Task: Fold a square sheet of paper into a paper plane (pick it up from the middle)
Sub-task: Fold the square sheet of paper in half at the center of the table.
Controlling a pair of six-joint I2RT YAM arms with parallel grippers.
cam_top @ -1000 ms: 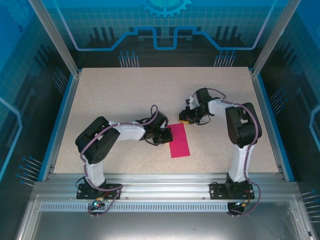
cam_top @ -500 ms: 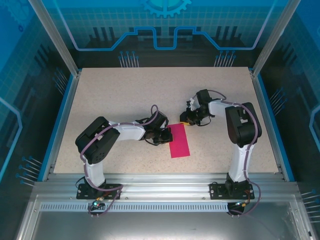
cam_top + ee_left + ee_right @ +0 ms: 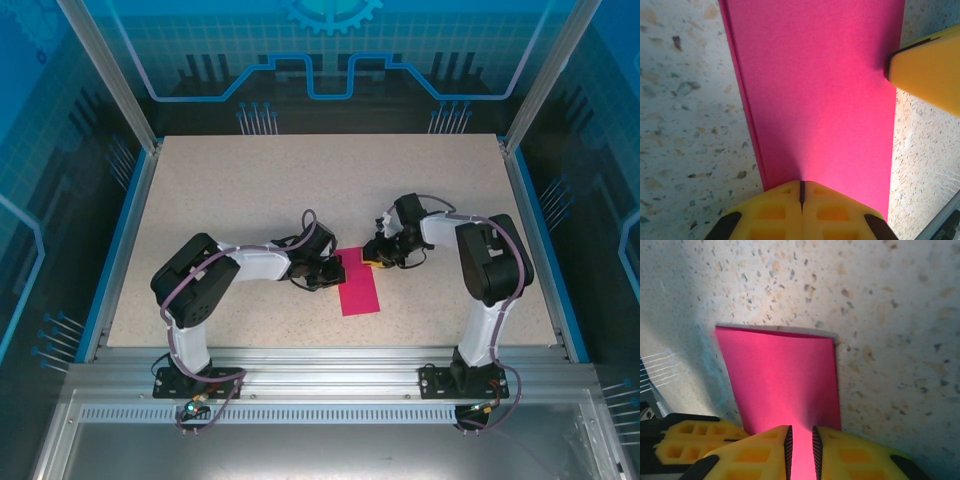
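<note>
Paper [image 3: 358, 282], folded into a narrow strip, lies flat mid table [image 3: 230, 190], toward the near edge. My left gripper [image 3: 328, 272] is clenched, tips pressing its left edge, likely pinning it. Right gripper [image 3: 377, 257] sits on the far end, jaws slightly apart, grasping nothing, probably creasing.

Right gripper [image 3: 801, 444], bottom centre: jaws slightly parted above the near end of the square sheet of paper [image 3: 782, 380], which lies as a narrow rectangle on the speckled table [image 3: 880, 315].
</note>
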